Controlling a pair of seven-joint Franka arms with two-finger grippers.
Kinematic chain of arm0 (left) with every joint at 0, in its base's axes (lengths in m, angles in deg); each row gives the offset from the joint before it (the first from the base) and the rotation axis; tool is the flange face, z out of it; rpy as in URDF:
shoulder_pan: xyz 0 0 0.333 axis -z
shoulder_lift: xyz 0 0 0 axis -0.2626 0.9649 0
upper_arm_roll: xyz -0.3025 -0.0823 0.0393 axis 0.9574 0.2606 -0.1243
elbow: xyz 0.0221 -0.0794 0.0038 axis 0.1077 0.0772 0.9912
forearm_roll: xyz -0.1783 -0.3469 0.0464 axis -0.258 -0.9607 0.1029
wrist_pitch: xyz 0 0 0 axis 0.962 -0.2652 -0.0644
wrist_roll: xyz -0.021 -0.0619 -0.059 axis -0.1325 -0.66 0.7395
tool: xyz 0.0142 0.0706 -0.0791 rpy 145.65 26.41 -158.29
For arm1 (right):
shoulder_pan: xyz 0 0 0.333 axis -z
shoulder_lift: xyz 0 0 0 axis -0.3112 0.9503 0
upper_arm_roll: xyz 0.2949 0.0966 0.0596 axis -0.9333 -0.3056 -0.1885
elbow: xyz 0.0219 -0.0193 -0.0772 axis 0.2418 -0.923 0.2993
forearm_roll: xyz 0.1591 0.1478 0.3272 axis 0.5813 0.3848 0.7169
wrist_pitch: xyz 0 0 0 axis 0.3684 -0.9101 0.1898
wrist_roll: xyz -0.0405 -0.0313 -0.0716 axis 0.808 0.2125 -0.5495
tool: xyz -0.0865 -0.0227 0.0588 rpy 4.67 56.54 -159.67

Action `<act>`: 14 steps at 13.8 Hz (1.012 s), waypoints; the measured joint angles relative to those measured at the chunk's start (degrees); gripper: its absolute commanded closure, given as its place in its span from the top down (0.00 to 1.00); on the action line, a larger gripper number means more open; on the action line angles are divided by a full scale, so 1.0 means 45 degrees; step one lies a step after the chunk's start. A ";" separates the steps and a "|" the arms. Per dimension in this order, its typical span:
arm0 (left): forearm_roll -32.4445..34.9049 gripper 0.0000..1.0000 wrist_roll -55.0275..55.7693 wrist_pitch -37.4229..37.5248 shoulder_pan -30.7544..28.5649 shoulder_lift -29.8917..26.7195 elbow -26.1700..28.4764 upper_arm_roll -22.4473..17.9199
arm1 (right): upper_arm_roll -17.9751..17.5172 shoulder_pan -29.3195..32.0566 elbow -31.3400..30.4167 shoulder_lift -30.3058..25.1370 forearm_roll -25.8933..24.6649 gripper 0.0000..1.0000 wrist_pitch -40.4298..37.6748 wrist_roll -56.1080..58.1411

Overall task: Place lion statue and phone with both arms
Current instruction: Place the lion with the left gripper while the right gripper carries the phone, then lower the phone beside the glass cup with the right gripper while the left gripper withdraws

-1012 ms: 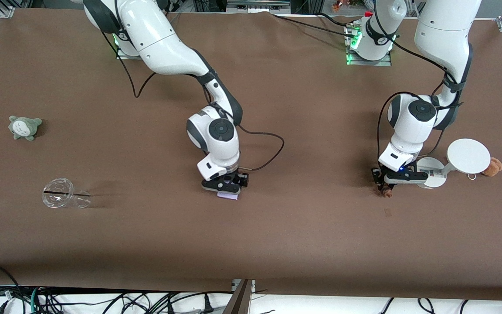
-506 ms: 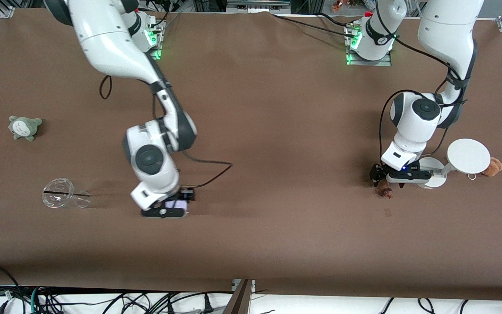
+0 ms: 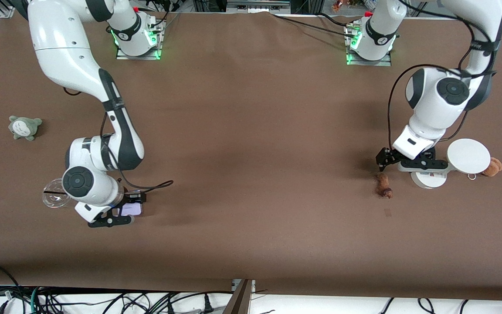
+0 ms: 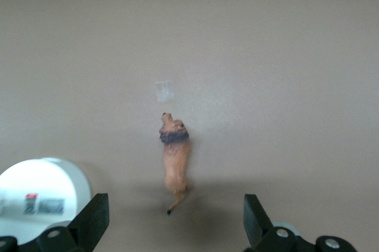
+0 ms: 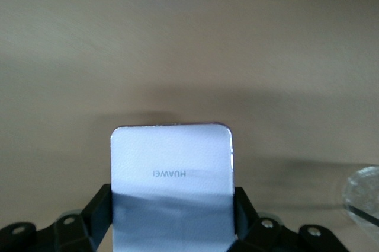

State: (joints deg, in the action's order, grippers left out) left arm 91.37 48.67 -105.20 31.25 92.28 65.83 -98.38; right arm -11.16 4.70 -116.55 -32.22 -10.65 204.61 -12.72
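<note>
The lion statue [image 3: 383, 185] lies on the brown table near the left arm's end, small and orange-brown with a darker head. It also shows in the left wrist view [image 4: 174, 160]. My left gripper [image 3: 386, 163] is open and empty, raised a little above the lion, beside the white stand. My right gripper [image 3: 122, 211] is shut on the pale lavender phone [image 3: 130, 209], close beside the clear cup. In the right wrist view the phone [image 5: 172, 169] sits between the black fingers [image 5: 98, 210].
A clear plastic cup [image 3: 55, 196] lies on its side next to the right gripper. A grey-green plush [image 3: 24, 127] sits toward the right arm's end. A white round-based stand [image 3: 466, 156] and a tan plush [image 3: 493, 167] stand by the left gripper.
My right arm has carried the phone from the table's middle toward the clear cup. My left gripper has opened, let go of the lion and risen off it.
</note>
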 measured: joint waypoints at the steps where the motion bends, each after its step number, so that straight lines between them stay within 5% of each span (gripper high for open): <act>1: 0.0000 1.00 -0.0008 0.0962 0.0000 -0.0387 -0.0238 0.0000 | -0.0002 0.0095 -0.0138 0.0001 0.0000 0.48 0.0006 0.0086; 6: 0.0001 1.00 -0.0231 0.6687 -0.0103 -0.2111 -0.2542 -0.0020 | 0.0002 0.0450 -0.0525 -0.0002 0.0000 0.48 0.0259 0.0319; 12: 0.0001 1.00 -0.0429 1.2024 -0.0223 -0.2378 -0.6289 -0.0086 | 0.0011 0.1209 -0.0989 0.0002 0.0000 0.48 0.0941 0.1029; 13: 0.0001 1.00 -0.0434 1.2847 -0.0223 -0.2384 -0.6988 -0.0083 | 0.0009 0.1223 -0.1008 0.0001 0.0000 0.50 0.0944 0.1047; 14: 0.0001 1.00 -0.0438 1.3482 -0.0223 -0.2388 -0.7577 -0.0070 | 0.0005 0.1224 -0.1039 0.0002 0.0000 0.65 0.0945 0.1048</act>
State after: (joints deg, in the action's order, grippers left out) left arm 91.37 46.70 -44.53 30.25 81.53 31.73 -98.70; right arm -11.13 10.21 -121.22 -32.21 -10.65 208.86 -8.00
